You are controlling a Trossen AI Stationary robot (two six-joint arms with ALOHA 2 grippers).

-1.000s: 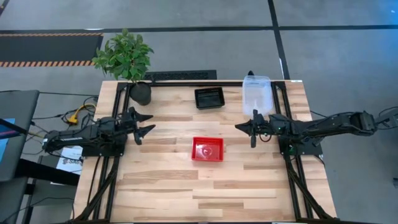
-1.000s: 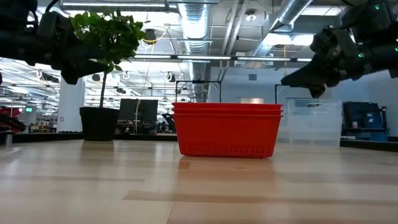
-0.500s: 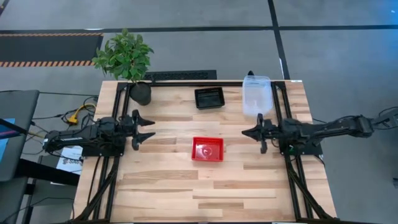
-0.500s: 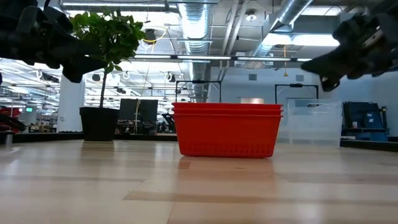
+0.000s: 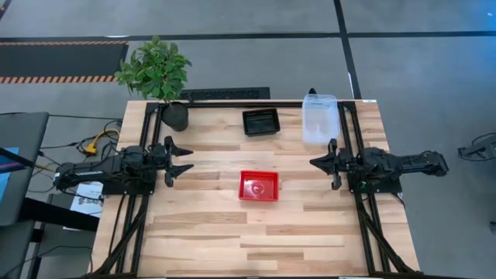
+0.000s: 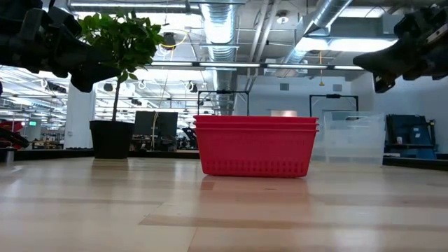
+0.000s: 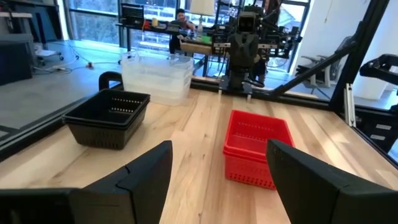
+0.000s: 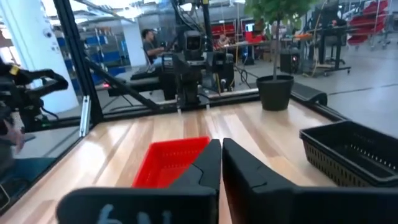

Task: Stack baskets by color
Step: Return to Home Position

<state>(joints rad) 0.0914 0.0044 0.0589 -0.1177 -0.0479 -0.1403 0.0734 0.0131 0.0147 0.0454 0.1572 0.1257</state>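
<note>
A stack of red perforated baskets (image 5: 258,186) (image 6: 255,147) (image 7: 256,146) stands by its bottom on the wooden table's middle. The black baskets (image 5: 260,121) (image 7: 109,115) are nested at the far middle. The clear bins (image 5: 319,118) (image 6: 353,138) are nested at the far right. My left gripper (image 5: 190,157) (image 7: 219,146) hovers open and level at the table's left side, pointing at the red stack. My right gripper (image 5: 312,163) (image 8: 221,146) hovers level at the right side, shut on nothing, also facing the red stack (image 8: 169,163).
A potted plant (image 5: 174,115) (image 6: 112,138) stands at the table's far left corner. Black frame rails (image 5: 353,139) run along the left, right and far edges. Bare wood lies between the red stack and the near edge. A person sits in the room beyond the table.
My right gripper has drawn back from near the table's middle toward the right edge, staying level and shut, as its arm folded back. My left gripper has rolled a little at the wrist and stayed in place. The baskets have not moved.
</note>
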